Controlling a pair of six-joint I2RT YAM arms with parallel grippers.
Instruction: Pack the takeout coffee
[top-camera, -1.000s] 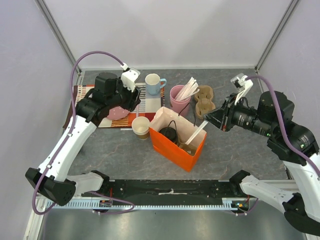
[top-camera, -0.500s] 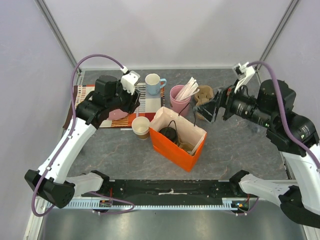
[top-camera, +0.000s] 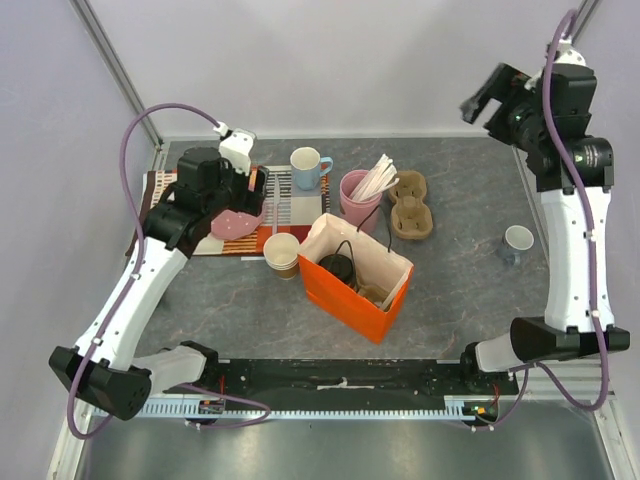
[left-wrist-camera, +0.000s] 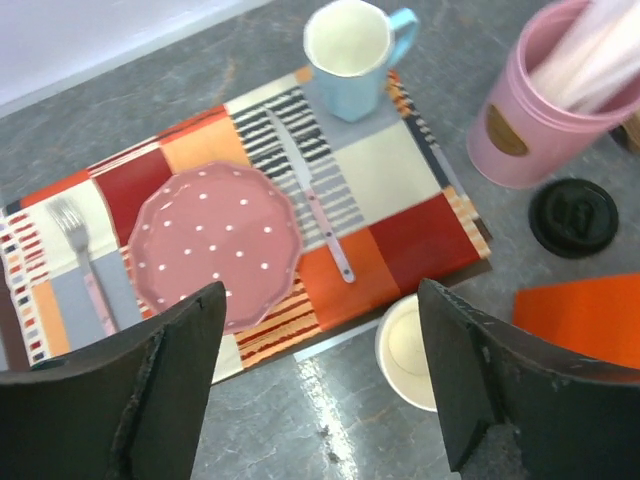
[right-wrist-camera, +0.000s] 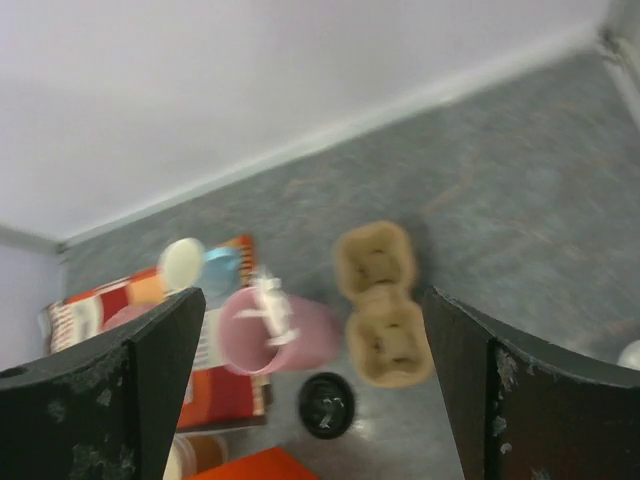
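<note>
The orange paper bag (top-camera: 350, 297) stands upright on the table (top-camera: 460, 290) nearest the arm bases, mouth open, white inside; the takeout coffee (top-camera: 340, 268) sits inside it toward the left end, only its black lid showing. Just left of the bag are the stacked paper cups (top-camera: 281, 252), at the near edge of the striped placemat (left-wrist-camera: 415, 235); can't tell if cups & bag touch. On the mat: pink dotted plate (left-wrist-camera: 215, 245) mid-mat, fork (left-wrist-camera: 85, 270) to its left, knife (left-wrist-camera: 312, 195) to its right, light-blue mug (left-wrist-camera: 350, 45) upright on the far right corner. The left end effector (left-wrist-camera: 320, 292) hovers over the mat by the plate; fingers spread wide, nothing btwn them. Well off to the right a small cup (top-camera: 517, 242) stands alone. Behind the bag a pink cup (top-camera: 356, 203) holds white stirrers (top-camera: 380, 175); a flat black disc (left-wrist-camera: 573, 215) lies on the table btwn that cup and the bag's orange wall, seen in wrist views only; right of the pink cup sits a cardboard carrier (top-camera: 410, 205) w/ two wells. Farthest & highest, the right end effector (right-wrist-camera: 315, 300) is up at the far right corner by the back wall, looking down on pink cup & carrier; fingers wide apart, holding nothing.
</note>
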